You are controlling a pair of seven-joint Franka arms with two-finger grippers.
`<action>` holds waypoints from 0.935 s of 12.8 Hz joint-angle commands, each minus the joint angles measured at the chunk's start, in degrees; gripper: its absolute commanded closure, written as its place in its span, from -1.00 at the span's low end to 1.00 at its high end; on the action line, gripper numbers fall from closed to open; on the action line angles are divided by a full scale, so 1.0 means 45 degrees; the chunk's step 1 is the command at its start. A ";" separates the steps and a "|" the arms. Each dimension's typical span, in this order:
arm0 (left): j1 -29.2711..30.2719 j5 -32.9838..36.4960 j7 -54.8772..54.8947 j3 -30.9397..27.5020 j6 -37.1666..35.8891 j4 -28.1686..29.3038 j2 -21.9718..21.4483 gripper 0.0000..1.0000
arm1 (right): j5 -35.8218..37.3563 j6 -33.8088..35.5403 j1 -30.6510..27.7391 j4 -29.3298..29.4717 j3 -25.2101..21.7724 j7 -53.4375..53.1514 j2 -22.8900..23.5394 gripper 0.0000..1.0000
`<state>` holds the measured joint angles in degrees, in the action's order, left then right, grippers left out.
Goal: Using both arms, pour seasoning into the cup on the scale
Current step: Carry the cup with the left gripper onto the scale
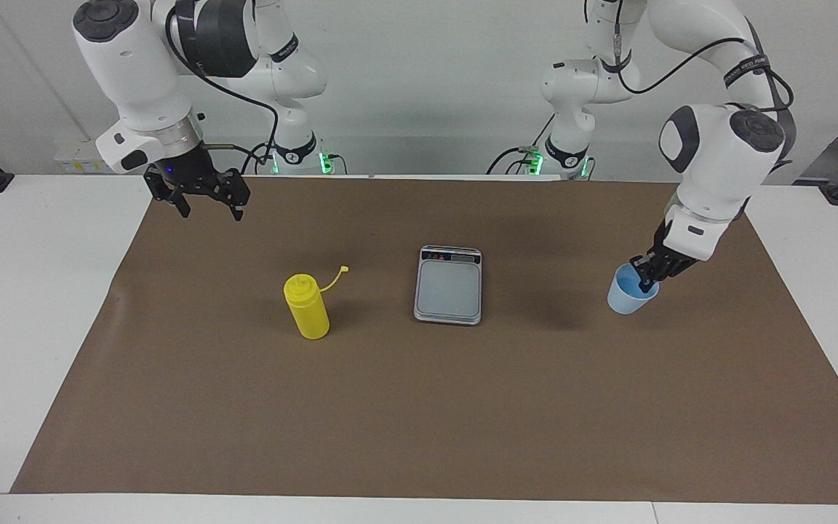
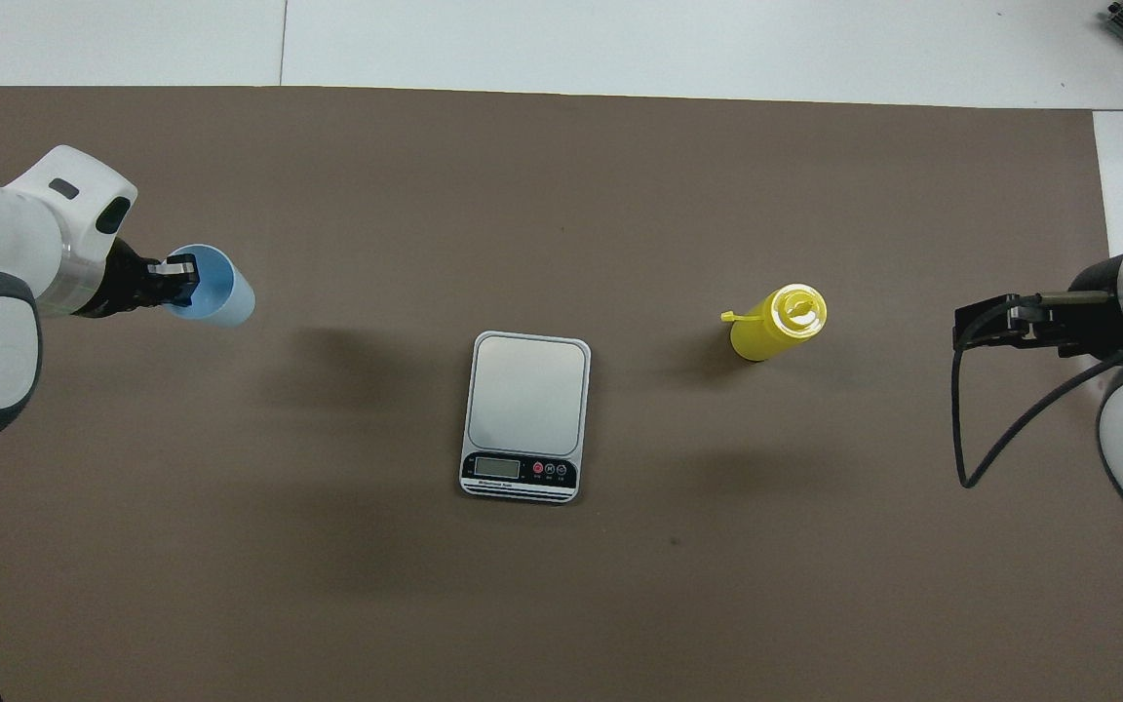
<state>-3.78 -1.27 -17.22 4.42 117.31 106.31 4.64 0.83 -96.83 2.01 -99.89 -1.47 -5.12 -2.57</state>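
Note:
The light blue cup (image 1: 626, 298) hangs a little above the brown mat at the left arm's end of the table, slightly tilted. My left gripper (image 1: 645, 284) is shut on its rim; in the overhead view the left gripper (image 2: 177, 279) grips the cup (image 2: 222, 300) at its edge. The silver-grey scale (image 1: 448, 285) (image 2: 528, 400) lies bare in the middle of the mat. The yellow seasoning bottle (image 1: 308, 311) (image 2: 774, 324) stands upright beside it toward the right arm's end, cap strap hanging loose. My right gripper (image 1: 213, 211) (image 2: 973, 327) waits open and empty, raised over the mat's edge.
The brown mat (image 1: 419, 415) covers most of the white table (image 1: 19, 306). A black cable (image 2: 971, 429) loops down from the right wrist. The scale's display strip (image 2: 520, 470) is on the edge nearest the robots.

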 commanded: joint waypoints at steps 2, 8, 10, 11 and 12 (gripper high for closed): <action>-0.1928 0.0010 -0.1737 -0.0143 -0.0231 -0.0440 0.0005 1.00 | 0.0030 -0.0299 -0.0017 -0.0401 0.0054 -0.0054 -0.0328 -1.00; -0.4781 0.0029 -0.3576 -0.0143 0.1037 0.0378 0.0297 1.00 | 0.0049 -0.0260 -0.0017 -0.0420 0.0054 -0.0034 -0.0328 -1.00; -0.5329 0.0049 -0.4295 -0.0143 0.1973 0.0847 0.0454 1.00 | 0.0049 -0.0240 -0.0017 -0.0420 0.0054 -0.0034 -0.0328 -1.00; -0.5525 0.0029 -0.4396 -0.0143 0.2093 0.0888 0.0493 1.00 | 0.0030 -0.0240 -0.0017 -0.0420 0.0054 -0.0034 -0.0328 -1.00; -0.5740 0.0029 -0.4474 -0.0143 0.2172 0.0869 0.0745 1.00 | 0.0029 -0.0240 -0.0017 -0.0420 0.0035 -0.0034 -0.0328 -1.00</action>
<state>-27.50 -1.27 -35.93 4.79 125.00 109.23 7.37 0.83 -96.85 2.01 -99.96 -1.47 -5.12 -2.57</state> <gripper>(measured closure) 0.956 0.000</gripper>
